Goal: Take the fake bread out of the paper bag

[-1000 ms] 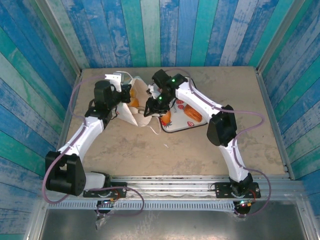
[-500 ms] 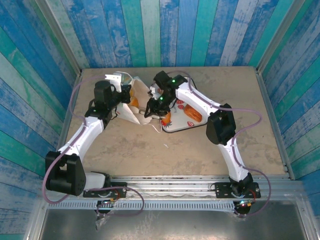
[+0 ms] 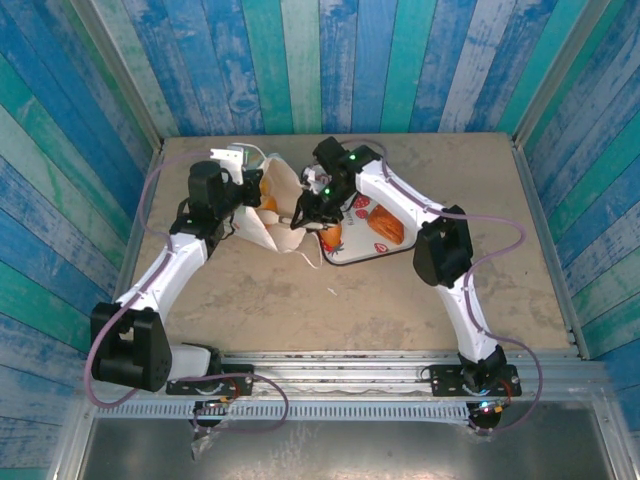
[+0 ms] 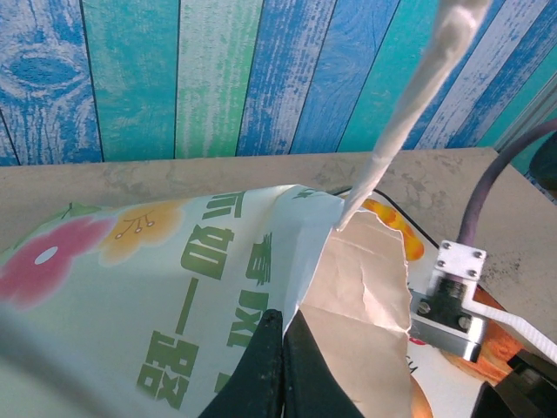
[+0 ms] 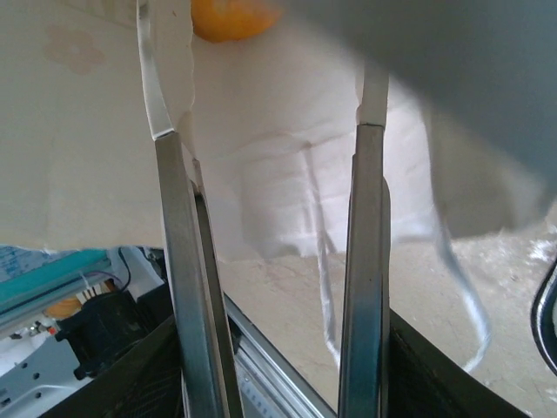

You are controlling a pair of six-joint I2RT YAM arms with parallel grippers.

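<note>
The white paper bag [image 3: 272,222] lies tilted on the table with its mouth toward the right. My left gripper [image 3: 243,192] is shut on the bag's upper rim [image 4: 300,252], its fingertips [image 4: 283,320] pinching the paper. An orange piece of fake bread [image 3: 268,186] shows inside the bag. My right gripper [image 3: 318,196] holds metal tongs [image 5: 178,261], whose two arms stand apart and reach into the bag's mouth [image 5: 261,131]. An orange bread [image 5: 231,17] lies just beyond the tong tips. Two more breads [image 3: 385,226] rest on the tray.
A white strawberry-print tray [image 3: 362,252] lies right of the bag, under my right arm. The bag's loop handle [image 3: 312,255] trails on the table toward the front. Wooden plank walls close the table in at the back and both sides.
My right gripper has carried the tongs slightly back and right. The left gripper has kept its hold on the rim.
</note>
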